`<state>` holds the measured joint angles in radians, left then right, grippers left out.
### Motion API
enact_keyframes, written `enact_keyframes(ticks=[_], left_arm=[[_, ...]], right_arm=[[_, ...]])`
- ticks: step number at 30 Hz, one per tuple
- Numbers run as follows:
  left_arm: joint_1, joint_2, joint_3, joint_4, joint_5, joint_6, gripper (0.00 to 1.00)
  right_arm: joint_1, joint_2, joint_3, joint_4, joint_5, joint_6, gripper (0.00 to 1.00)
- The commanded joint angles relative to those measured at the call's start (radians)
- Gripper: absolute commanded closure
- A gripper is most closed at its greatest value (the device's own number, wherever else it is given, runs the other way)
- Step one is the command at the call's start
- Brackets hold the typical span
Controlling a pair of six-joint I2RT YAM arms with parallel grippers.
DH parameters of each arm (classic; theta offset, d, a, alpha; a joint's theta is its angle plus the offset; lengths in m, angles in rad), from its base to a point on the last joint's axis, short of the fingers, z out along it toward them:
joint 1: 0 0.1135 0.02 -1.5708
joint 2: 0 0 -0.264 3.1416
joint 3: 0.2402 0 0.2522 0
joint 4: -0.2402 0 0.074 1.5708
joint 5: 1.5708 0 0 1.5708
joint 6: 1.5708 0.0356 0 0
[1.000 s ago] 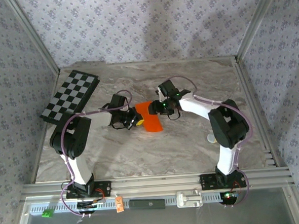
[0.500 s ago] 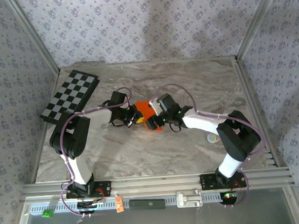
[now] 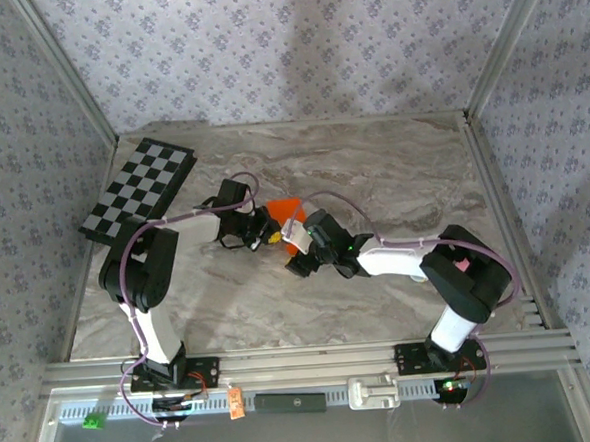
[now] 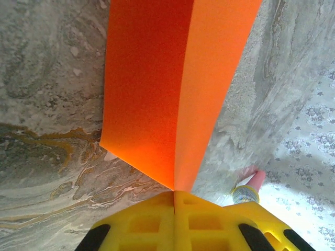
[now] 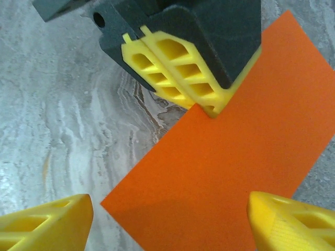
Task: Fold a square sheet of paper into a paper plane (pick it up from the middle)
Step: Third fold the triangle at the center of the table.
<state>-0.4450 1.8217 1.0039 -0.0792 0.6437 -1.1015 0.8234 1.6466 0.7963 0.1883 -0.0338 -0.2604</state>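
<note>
Left claw [image 4: 174, 222] is pressed together on the square sheet of paper [image 4: 157, 89]. Its yellow fingers [image 4: 141, 225] meet right at the sheet's near edge, approx. at the end of a crease that runs away down the middle, w/ one half a deeper orange than the other.

Seen from the right wrist cam, the sheet reads as an orange rectangle lying diagonally on the marble-patterned surface [image 5: 63, 120], and the left claw's tips pinch the middle of one long edge. Can't tell whether the rest of the sheet lies fully flat or is lifted a bit.

Right claw [image 5: 170, 219] is spread wide and grips nothing. One yellow tip sits bottom-left over bare surface, just beside the sheet's corner, and the other sits bottom-right by the opposite edge. The sheet spans most of the gap between them, but contact w/ the paper can't be made out.

From the top cam, both claws meet near the centre of the surface — left arm reaching in from the left, right arm stretched low from the right, w/ a bit of orange showing between them. Checkerboard [image 3: 138, 189] sits at the far-left corner, well apart from the paper.
</note>
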Motion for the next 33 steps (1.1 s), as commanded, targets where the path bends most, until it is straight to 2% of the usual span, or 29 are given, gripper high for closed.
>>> enact_keyframes(ticks=[1, 5, 10, 16, 24, 28, 33], left_arm=[[0.005, 0.014, 0.026, -0.017, 0.028, -0.003, 1.00], [0.005, 0.016, 0.027, -0.022, 0.029, 0.002, 1.00], [0.005, 0.017, 0.025, -0.029, 0.027, 0.008, 1.00], [0.005, 0.018, 0.027, -0.032, 0.028, 0.011, 1.00], [0.005, 0.019, 0.024, -0.035, 0.027, 0.013, 1.00], [0.005, 0.012, 0.018, -0.039, 0.019, 0.008, 1.00], [0.034, -0.057, -0.014, -0.116, -0.079, 0.032, 0.81]], right_arm=[[0.005, 0.011, -0.012, 0.036, 0.044, -0.045, 0.23], [0.005, 0.003, -0.029, 0.070, 0.069, -0.048, 0.28], [-0.001, -0.030, -0.058, 0.109, 0.074, -0.049, 0.41], [-0.006, -0.040, -0.064, 0.112, 0.038, -0.052, 0.58], [-0.007, -0.046, -0.062, 0.117, -0.012, -0.036, 0.69], [-0.007, -0.038, -0.054, 0.101, -0.036, -0.033, 0.81], [-0.010, -0.022, -0.024, 0.041, -0.092, -0.029, 0.91]])
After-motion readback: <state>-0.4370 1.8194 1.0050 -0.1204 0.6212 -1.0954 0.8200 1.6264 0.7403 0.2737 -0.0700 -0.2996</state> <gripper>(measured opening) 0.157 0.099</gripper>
